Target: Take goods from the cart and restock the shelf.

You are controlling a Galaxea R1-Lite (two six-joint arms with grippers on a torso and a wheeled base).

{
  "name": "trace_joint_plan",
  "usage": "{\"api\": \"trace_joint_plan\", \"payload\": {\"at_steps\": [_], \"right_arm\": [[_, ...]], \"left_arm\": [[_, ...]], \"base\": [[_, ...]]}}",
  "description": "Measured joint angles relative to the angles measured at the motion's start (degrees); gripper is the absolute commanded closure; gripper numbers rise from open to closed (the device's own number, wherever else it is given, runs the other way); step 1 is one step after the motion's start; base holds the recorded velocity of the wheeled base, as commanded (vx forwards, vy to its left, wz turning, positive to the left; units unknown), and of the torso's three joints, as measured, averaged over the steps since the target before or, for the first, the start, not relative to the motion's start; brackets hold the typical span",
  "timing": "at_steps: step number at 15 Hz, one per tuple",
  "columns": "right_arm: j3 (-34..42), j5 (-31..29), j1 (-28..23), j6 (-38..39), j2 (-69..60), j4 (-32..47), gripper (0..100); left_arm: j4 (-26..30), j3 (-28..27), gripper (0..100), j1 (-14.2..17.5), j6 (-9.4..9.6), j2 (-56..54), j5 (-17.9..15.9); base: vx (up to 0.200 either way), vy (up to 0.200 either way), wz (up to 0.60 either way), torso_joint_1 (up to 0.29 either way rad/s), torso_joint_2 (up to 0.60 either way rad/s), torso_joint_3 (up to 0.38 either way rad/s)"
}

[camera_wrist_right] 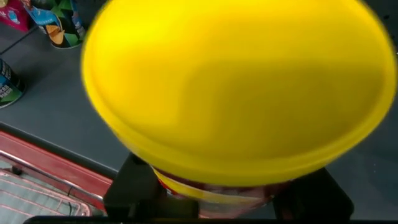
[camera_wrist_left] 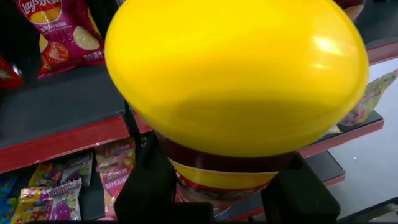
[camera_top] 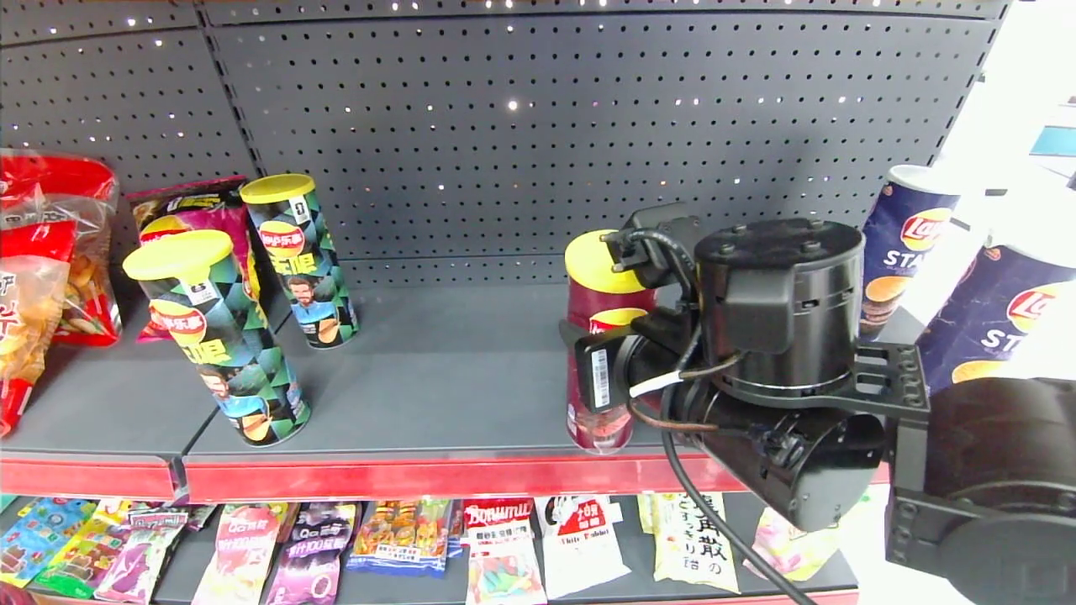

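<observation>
1. While it stands upright near the front of the shelf (camera_top: 454, 370), just behind the red lip (camera_top: 378, 479), the red canister (camera_top: 598, 336) with its yellow lid (camera_wrist_right: 236, 81) is being let go by the right gripper (camera_wrist_right: 217, 196). Whether its base bears on the deck I cannot tell.
2. It is probably a light, stiff paperboard tube of brittle crisps, with a smooth wall that could slip or dent. The best hold looks to be on the body below the lid, with a modest squeeze.
3. The right gripper's fingers (camera_wrist_right: 127, 186) stand on both sides of the wall under the lid, the jaws opening around the tube.
4. The left gripper (camera_wrist_left: 217, 202) grips a second canister (camera_wrist_left: 236, 68), with a red-edged shelf and snack packets (camera_wrist_left: 62, 186) behind it.
5. Two green canisters (camera_top: 220, 336) stand well apart from the red one on the robot's left. The blue canisters (camera_top: 912, 244) stand near on the right, so letting go calls for a straight pull-back.
</observation>
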Motion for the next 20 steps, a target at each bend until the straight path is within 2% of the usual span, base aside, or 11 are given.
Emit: {"api": "trace_joint_plan", "payload": {"at_steps": [6, 11, 20], "right_arm": [[0.4, -0.2, 0.0, 0.1, -0.3, -0.3, 0], [3.5, -0.7, 0.3, 0.3, -3.0, -0.3, 0], [18.4, -0.1, 3.1, 0.2, -15.9, -0.4, 0]], "left_arm": [[0.0, 0.1, 100, 0.0, 0.02, 0.0, 0.0], [0.0, 0.0, 100, 0.0, 0.00, 0.0, 0.0], [0.0, 0.8, 100, 0.0, 0.09, 0.1, 0.0]], "base": [[0.000, 0.000, 0.00, 0.000, 0.00, 0.000], [0.000, 0.000, 0.00, 0.000, 0.00, 0.000], [0.000, 0.000, 0.00, 0.000, 0.00, 0.000]]}}
